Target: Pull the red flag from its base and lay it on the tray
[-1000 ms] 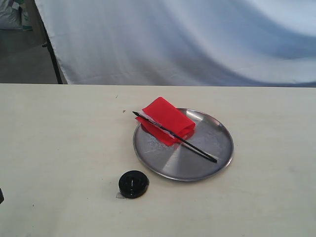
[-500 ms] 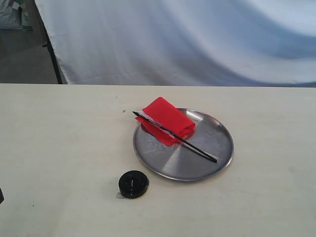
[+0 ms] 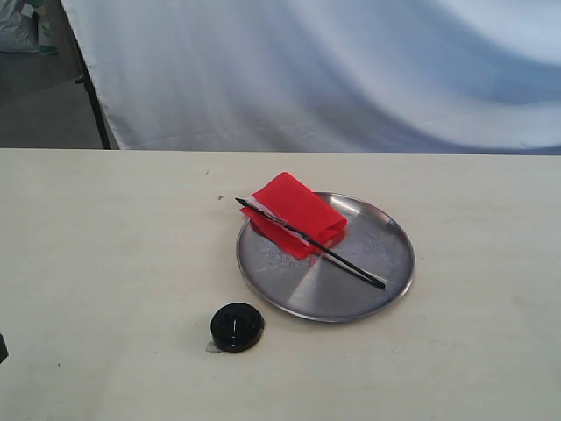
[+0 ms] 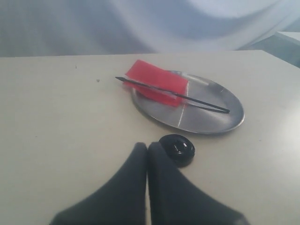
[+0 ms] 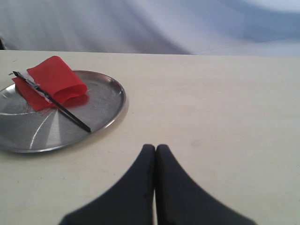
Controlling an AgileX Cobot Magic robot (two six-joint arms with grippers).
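Observation:
The red flag (image 3: pixel 296 213) lies folded on the silver tray (image 3: pixel 377 289), its black stick (image 3: pixel 342 259) slanting across the dish with the tip past the rim. It also shows as the flag (image 4: pixel 157 83) on the tray (image 4: pixel 220 124), and as the flag (image 5: pixel 54 84) on the tray (image 5: pixel 105 110). The black base (image 3: pixel 237 327) stands alone on the table, in front of the tray. My left gripper (image 4: pixel 147 147) is shut and empty, raised well short of the base (image 4: pixel 177 149). Well to the tray's right, my right gripper (image 5: pixel 155 149) is shut and empty over bare table.
A white cloth backdrop (image 3: pixel 333 70) hangs behind the cream table (image 3: pixel 105 246). A dark stand leg (image 3: pixel 92 96) shows at the far left. A small dark bit of the left arm (image 3: pixel 3 348) sits at the left edge of the exterior view.

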